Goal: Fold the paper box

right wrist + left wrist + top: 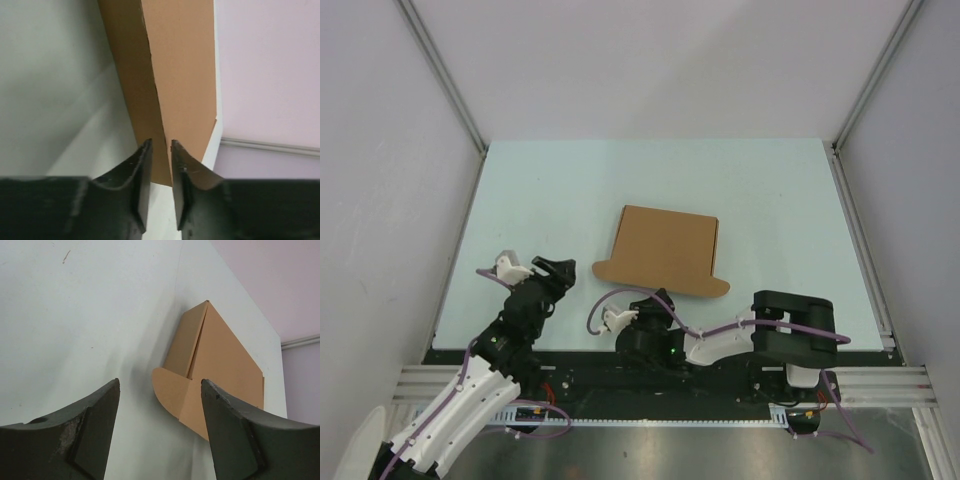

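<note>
Box [665,250]: brown cardboard, lying on the desk [770,200] around its middle, a little toward my arms; rounded tabs stick out past both ends of its near edge; in the left wrist view I see a crease along its left side, and the strip beyond it looks darker
Left fingers [560,272]: spread wide with nothing between them; they hover left of the box's near-left corner, apart from it; the left wrist view looks out between them at a rounded tab and the box behind it
Right fingers [660,300]: close together, with only a narrow slot between them; they sit at the near edge of the box, about midway along it; the right wrist view shows cardboard and a crease line running down into the slot; I cannot tell whether they pinch the cardboard or only frame it
Right arm [790,325]: folded low along the near edge of the desk, reaching leftward to the box
Desk: pale blue-green; white walls [380,150] on three sides
</note>
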You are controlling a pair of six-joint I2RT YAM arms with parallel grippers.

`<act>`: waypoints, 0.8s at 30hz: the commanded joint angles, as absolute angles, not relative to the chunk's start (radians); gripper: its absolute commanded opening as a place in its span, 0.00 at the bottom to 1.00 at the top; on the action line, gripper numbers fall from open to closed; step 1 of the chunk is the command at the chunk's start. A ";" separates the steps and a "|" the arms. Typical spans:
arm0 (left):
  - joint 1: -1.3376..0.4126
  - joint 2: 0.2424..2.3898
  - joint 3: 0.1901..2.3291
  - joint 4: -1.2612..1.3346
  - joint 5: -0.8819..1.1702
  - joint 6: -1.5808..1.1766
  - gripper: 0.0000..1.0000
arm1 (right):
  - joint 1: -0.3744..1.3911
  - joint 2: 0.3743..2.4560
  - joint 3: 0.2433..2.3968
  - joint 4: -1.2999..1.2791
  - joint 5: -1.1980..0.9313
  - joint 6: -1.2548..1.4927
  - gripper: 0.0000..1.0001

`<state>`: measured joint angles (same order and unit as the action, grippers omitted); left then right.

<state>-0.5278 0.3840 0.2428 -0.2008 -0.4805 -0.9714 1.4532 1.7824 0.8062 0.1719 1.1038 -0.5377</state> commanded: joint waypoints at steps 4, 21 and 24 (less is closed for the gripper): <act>-0.525 0.382 0.250 -0.212 -0.515 -1.002 0.71 | 1.439 1.779 0.824 0.258 1.147 -0.591 0.13; -0.532 0.385 0.186 -0.359 -0.471 -1.156 0.62 | 1.468 1.565 0.857 0.043 1.065 -0.477 0.03; -0.575 0.278 0.091 -0.353 -0.440 -1.252 0.56 | 1.471 1.572 0.857 0.017 1.039 -0.421 0.03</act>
